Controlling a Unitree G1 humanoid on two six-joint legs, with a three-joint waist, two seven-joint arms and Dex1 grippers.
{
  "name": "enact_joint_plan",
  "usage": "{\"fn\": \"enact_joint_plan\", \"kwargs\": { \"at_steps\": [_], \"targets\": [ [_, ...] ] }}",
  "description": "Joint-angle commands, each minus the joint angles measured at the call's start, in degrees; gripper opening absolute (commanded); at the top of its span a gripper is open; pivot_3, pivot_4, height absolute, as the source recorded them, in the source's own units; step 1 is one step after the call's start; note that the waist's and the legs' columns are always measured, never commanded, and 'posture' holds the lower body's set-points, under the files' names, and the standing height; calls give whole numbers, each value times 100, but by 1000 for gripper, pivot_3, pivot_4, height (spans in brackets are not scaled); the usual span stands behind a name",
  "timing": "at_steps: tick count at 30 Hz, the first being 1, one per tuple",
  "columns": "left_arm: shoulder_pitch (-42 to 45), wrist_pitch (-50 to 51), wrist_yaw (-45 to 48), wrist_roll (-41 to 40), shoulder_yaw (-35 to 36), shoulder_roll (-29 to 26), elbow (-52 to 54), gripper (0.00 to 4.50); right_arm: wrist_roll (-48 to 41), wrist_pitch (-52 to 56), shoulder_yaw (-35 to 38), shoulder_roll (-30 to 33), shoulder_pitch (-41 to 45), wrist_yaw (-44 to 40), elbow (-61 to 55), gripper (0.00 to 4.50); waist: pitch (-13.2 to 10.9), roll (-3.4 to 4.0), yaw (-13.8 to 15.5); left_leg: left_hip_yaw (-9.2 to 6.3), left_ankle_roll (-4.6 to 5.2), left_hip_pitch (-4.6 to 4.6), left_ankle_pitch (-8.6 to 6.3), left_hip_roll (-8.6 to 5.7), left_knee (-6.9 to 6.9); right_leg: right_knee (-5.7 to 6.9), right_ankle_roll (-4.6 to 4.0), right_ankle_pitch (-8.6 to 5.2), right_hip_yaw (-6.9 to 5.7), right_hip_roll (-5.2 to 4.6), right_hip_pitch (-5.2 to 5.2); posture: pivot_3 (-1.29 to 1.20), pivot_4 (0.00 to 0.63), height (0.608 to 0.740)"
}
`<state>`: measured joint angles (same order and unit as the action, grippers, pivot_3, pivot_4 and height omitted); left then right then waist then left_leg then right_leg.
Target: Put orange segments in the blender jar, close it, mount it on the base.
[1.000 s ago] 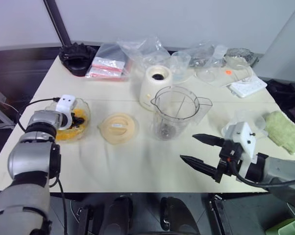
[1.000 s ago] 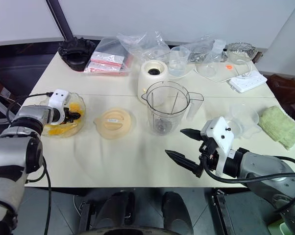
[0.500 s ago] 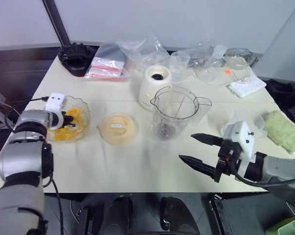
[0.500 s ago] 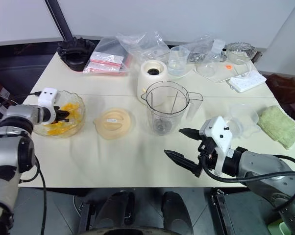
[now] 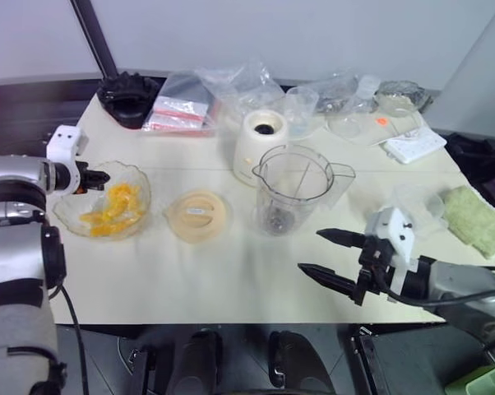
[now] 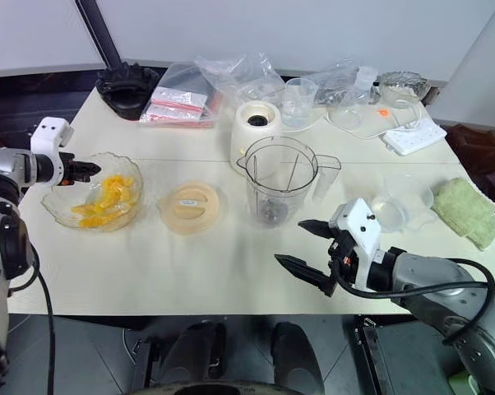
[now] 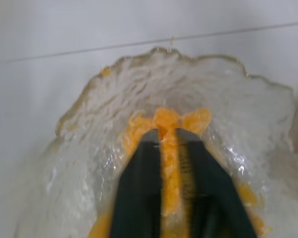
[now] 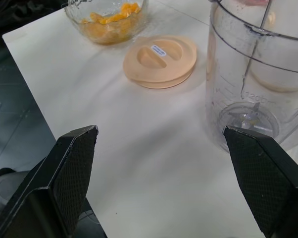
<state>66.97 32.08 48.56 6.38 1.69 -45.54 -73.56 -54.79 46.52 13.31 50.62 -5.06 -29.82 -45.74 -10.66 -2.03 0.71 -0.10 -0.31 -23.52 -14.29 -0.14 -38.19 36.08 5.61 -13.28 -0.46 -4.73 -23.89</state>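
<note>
From the left eye view, the cream bench (image 5: pixel 231 271) carries a scalloped glass bowl (image 5: pixel 71 216) near its left edge, with the orange segments (image 5: pixel 109 207) heaped inside. The left claw (image 5: pixel 98 177) hangs over the bowl's far left rim, its black tips close together; from here I cannot tell whether anything sits between them. A round cream lid (image 5: pixel 198 215) lies flat just right of the bowl, and the clear blender jar (image 5: pixel 295 189) stands upright right of the lid, about mid-bench, open at the top. The cream-white base (image 5: pixel 259 145) stands just behind the jar, toward the far edge, close beside it. Clear bags and small clear cups crowd the far edge, and a green cloth (image 5: pixel 474 220) lies at the right edge. The right claw (image 5: pixel 330 257) hovers over the near right part of the bench, spread wide and holding nothing. In the right eye view the layout reads the same, the left claw over the bowl's left rim and the jar empty. In the left wrist view, the left claw's fingers (image 7: pixel 141 193) stand a narrow gap apart above the bowl, with a strip of orange fruit showing between them; whether they pinch it or it lies below I cannot tell. In the right wrist view, the right claw's two fingers (image 8: pixel 65 173) stand far apart, facing the lid, bowl and jar, whose dark blades (image 8: pixel 248 116) show at its bottom.
</note>
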Motion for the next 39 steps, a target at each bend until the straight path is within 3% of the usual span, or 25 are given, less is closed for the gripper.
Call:
{"fn": "enact_joint_plan", "kwargs": {
  "at_steps": [1, 2, 17, 28, 31, 35, 36, 39],
  "targets": [
    [-56, 5, -336, -39, 50, 94, 80, 2657, 20, -81, 36, -41, 44, -65, -34, 4286, 0, 0, 4, -1, 0, 0, 0, 0, 0, 0, 1, 1, 0, 0, -1, 0, 150, 740],
    [-78, 8, -509, -80, 104, 150, 69, 3085, 8, -68, 50, -46, 22, -52, -55, 4286, 0, 0, 12, -1, 0, 0, 0, 0, 0, 0, 2, 1, 0, 0, -1, 0, 150, 740],
    [-424, -352, -2520, -530, 772, 945, -210, 3085, 99, -68, 23, -99, -79, -20, -100, 4286, 0, -2, 4, -3, 0, -2, 0, 0, -1, 4, 12, 7, 0, 0, -2, 0, 150, 740],
    [-760, -627, -3283, -823, 1259, 1249, -325, 3085, 161, -74, 134, -156, -252, 24, -198, 4286, 2, -1, 11, -3, 0, 1, 0, 0, -1, 3, 15, 9, 0, -5, -1, 0, 150, 740],
    [-857, -657, -3389, -846, 1310, 1271, -333, 2241, 167, -89, 167, -157, -305, 35, -217, 4286, 6, 4, 9, -2, -1, 7, 0, -1, 0, 4, 14, 9, 1, -6, 5, 0, 150, 740],
    [-935, -651, -3458, -870, 1372, 1259, -331, 229, 193, -108, 165, -159, -318, 31, -204, 4286, 12, 12, 14, -3, -1, 21, 0, -1, 0, 3, 13, 9, 0, -20, 20, 0, 150, 740],
    [-945, -651, -3459, -870, 1380, 1255, -328, 47, 205, -116, 169, -156, -325, 22, -200, 4286, 12, 12, 13, -3, -2, 23, -1, -1, 0, 3, 11, 9, 0, -22, 23, 0, 150, 740],
    [-955, -697, -3413, -837, 1364, 1217, -307, 47, 233, -136, 162, -151, -321, -5, -171, 4286, 14, 13, 9, -1, -2, 26, -1, -2, -1, -1, 8, 9, 0, -26, 27, 0, 150, 740]
  ]
}}
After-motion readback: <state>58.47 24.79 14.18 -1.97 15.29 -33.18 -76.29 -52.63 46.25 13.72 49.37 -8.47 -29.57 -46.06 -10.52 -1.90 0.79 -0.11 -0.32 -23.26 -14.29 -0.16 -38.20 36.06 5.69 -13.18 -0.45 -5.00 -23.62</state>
